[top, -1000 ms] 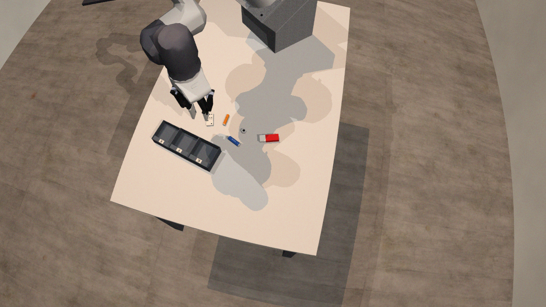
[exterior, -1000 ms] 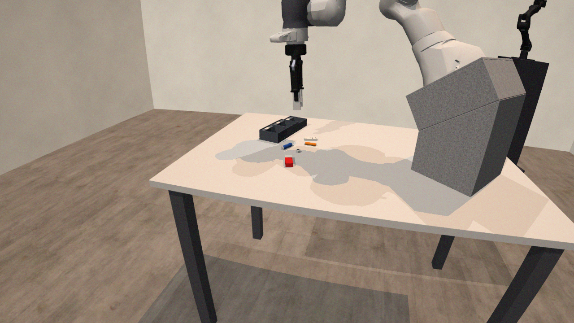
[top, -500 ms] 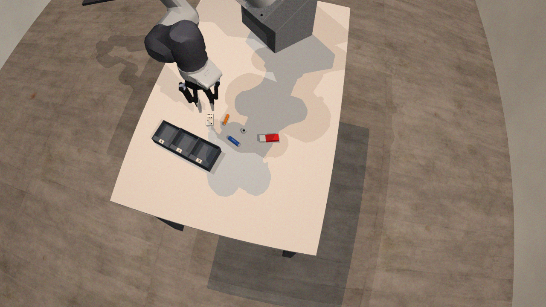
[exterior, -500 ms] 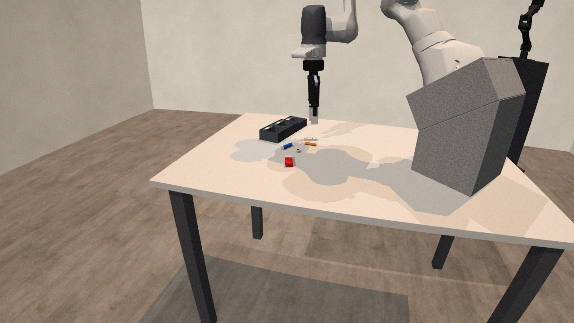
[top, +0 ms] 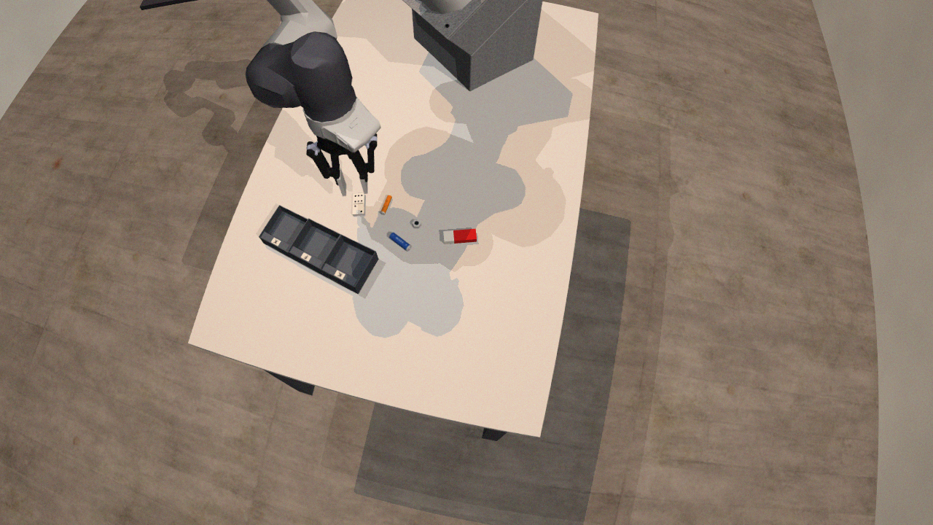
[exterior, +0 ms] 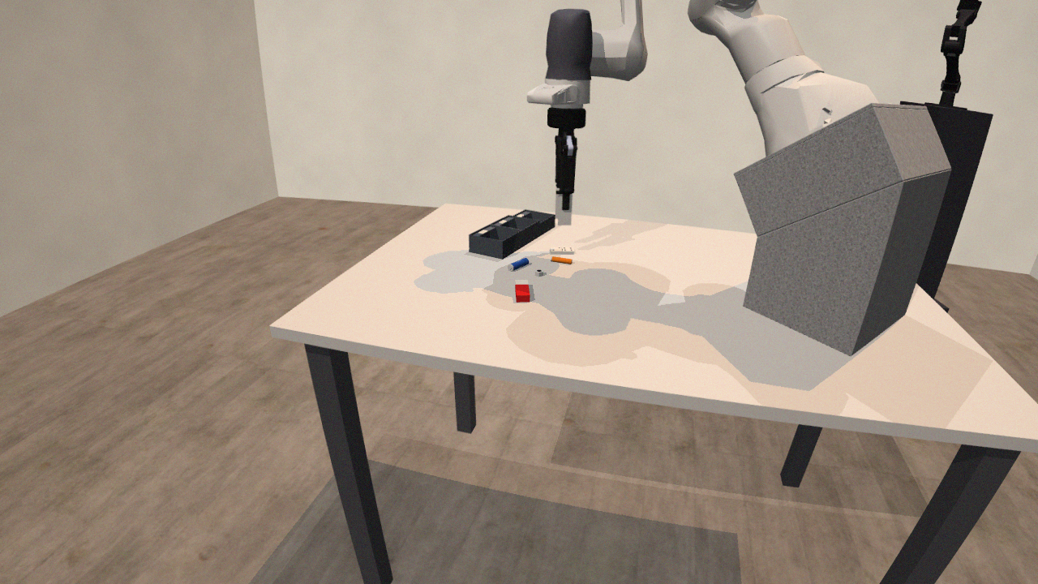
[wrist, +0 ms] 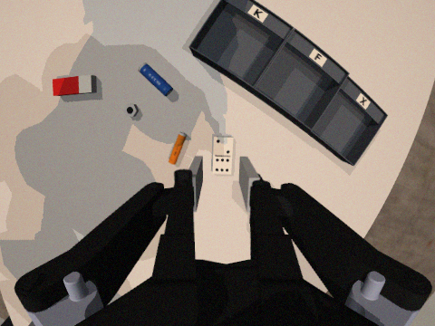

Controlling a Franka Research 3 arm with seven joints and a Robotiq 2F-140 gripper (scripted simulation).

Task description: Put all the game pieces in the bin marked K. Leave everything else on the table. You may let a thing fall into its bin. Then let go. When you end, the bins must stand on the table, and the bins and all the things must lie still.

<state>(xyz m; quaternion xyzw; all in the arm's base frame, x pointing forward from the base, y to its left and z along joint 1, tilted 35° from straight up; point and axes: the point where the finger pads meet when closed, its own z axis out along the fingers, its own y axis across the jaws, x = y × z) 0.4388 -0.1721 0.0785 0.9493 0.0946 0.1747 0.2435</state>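
Observation:
A white domino lies flat on the table, by itself. My gripper hangs a short way above it, fingers pointing down. The fingers stand a little apart with nothing between them. In the wrist view the domino shows just beyond the gap between the fingertips. A dark tray of three bins stands to the left. The bin marked K is its end bin, nearest the blue battery, and looks empty.
An orange battery lies close beside the domino. A blue battery, a small nut and a red and white block lie further off. A big grey box stands at the table's far end.

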